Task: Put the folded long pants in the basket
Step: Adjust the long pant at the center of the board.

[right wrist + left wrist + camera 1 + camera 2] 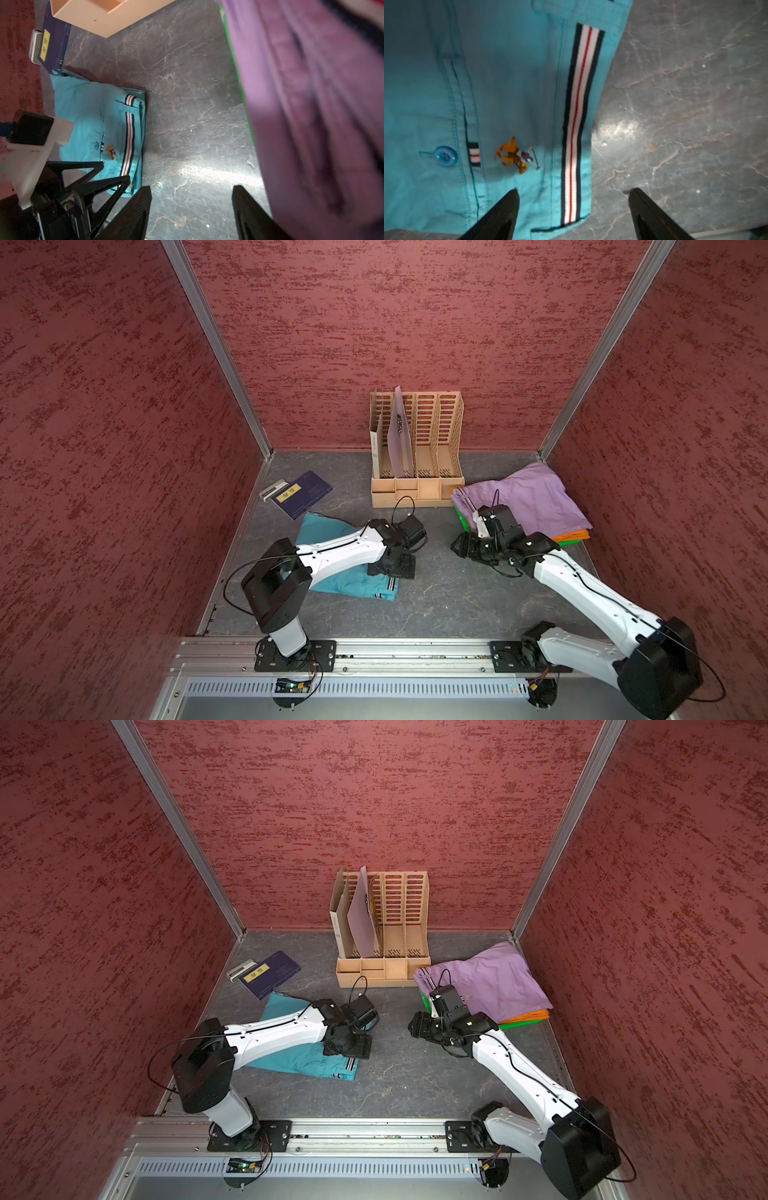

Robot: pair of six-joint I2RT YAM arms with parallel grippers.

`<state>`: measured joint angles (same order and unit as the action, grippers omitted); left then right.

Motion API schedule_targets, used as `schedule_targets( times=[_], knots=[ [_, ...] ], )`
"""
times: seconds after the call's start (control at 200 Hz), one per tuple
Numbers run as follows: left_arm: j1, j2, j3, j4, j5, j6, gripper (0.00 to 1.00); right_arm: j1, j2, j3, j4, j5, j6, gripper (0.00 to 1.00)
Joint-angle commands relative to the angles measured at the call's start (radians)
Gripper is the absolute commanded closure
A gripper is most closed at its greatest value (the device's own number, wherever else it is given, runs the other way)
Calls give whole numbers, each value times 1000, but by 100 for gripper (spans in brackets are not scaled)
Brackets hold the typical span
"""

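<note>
Left tool (574,193) spread apart over one turquoise pants (324,531) flat on surface (436,605), centre-left of frame, right tool (191,189) apart, empty, lilac pants (528,497) over orange pants (575,536), two stacked in one green basket (567,543), frame right

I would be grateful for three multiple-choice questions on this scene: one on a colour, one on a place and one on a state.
1. What colour are the top pants on the basket?
A. lilac
B. khaki
C. black

2. Where are the turquoise pants?
A. in the basket
B. lifted in the air
C. flat on the table

3. How is the left gripper?
A. shut on the pants
B. open
C. out of view

Answers:
1 A: lilac cloth covers the orange pair.
2 C: they rest flat on it.
3 B: its jaws stand apart, holding nothing.
</note>
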<state>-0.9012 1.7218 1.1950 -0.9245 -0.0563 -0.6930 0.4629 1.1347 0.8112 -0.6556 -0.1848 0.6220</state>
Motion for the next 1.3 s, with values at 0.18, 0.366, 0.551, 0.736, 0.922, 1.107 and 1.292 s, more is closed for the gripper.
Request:
schedule_targets(
  times=[0.18, 0.366, 0.551, 0.736, 0.922, 1.107, 1.292],
  knots=[
    [-1, 235, 161, -24, -108, 69, 16, -66, 5, -14, -13, 35, -56, 32],
    [38, 269, 140, -46, -111, 38, 23, -75, 2, -33, 7, 10, -63, 32],
    [72, 298, 64, 5, -70, 39, 35, -78, 13, -46, 27, -16, -61, 32],
    [114, 276, -7, 60, -29, 38, 53, -78, 4, -40, 20, -25, -63, 32],
    [150, 272, -34, 61, -34, 62, 80, -80, -13, -35, 7, -33, -70, 32],
    [169, 253, -65, 101, 0, 72, 100, -80, -20, -38, 9, -42, -69, 32],
    [193, 171, -87, 139, 68, 114, 100, -80, -15, -38, 14, -63, -74, 33]
  ],
)
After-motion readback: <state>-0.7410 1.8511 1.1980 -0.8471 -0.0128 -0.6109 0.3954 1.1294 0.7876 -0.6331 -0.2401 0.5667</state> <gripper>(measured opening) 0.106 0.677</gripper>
